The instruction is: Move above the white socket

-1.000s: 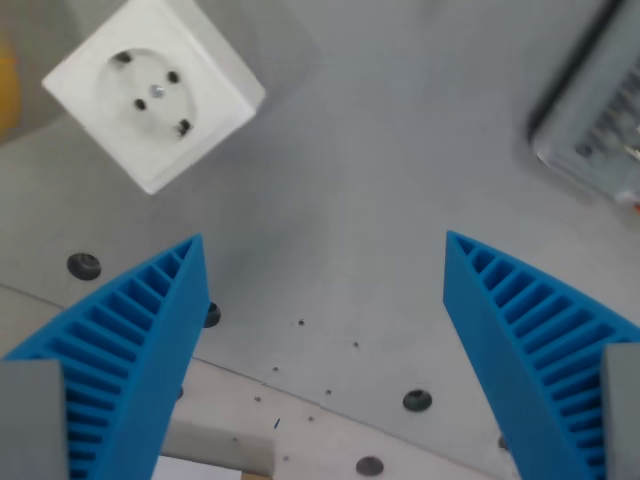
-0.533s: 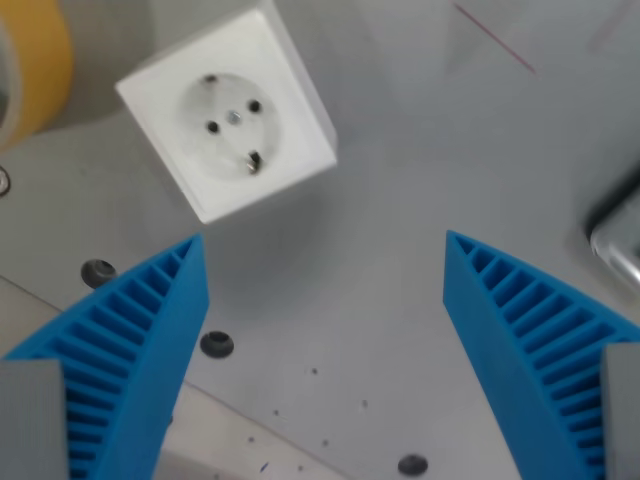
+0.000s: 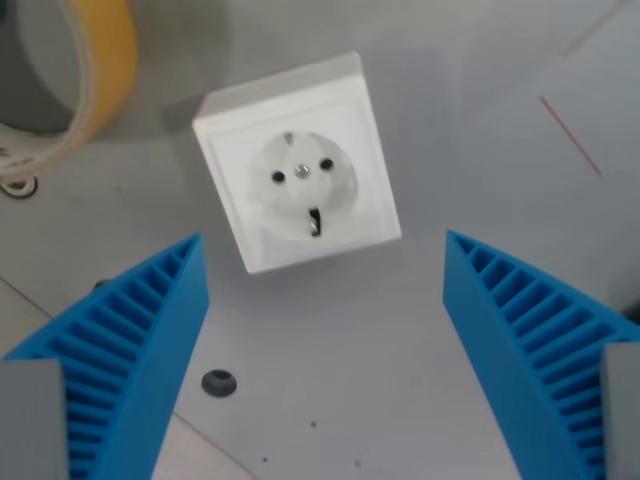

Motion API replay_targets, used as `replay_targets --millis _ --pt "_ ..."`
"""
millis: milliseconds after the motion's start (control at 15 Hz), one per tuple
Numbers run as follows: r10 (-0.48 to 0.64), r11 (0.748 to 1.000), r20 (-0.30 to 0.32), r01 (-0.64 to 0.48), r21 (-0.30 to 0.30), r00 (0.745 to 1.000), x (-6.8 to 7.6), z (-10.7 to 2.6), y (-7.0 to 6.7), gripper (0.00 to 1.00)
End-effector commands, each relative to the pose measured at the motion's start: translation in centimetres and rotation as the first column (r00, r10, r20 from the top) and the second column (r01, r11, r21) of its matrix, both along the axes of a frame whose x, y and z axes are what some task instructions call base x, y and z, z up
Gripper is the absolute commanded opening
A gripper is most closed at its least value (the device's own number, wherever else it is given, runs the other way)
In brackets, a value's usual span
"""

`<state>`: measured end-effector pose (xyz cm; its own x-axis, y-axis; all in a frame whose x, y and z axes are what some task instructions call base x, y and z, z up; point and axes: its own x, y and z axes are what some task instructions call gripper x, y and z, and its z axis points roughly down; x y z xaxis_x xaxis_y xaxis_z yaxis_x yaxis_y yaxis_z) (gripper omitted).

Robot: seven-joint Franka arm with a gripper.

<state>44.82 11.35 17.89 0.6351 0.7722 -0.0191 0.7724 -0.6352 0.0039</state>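
The white socket is a square block with a round recess, two pin holes and a centre screw. It lies flat on the grey table, slightly rotated, in the upper middle of the wrist view. My gripper hangs above the table with its two blue ribbed fingers spread wide at the wrist view's left and right. Nothing is between them. The socket sits just beyond the fingertips, a little toward the wrist view's left of the midline.
A roll of yellow tape lies at the upper left of the wrist view, close to the socket. A thin red line is marked on the table at the upper right. A screw hole shows in the plate near the left finger.
The camera has moved: the socket has shifted from the upper left toward the middle of the view and appears rotated. More of the tape roll has come into view. The fingers stay spread.
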Motion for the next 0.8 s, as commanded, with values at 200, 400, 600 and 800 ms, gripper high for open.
replay_targets --millis 200,400,600,800 --pt "0.226 0.974 0.104 -0.226 -0.017 0.968 -0.3 -1.1 1.0 1.00" --pt "0.219 0.976 0.097 -0.218 -0.021 0.971 -0.1 -1.4 1.5 1.00" --pt "0.202 0.979 0.092 -0.201 -0.021 0.975 0.0 -1.6 1.8 1.00" --pt "0.181 0.984 0.082 -0.179 -0.023 0.980 0.1 -1.7 2.0 1.00"
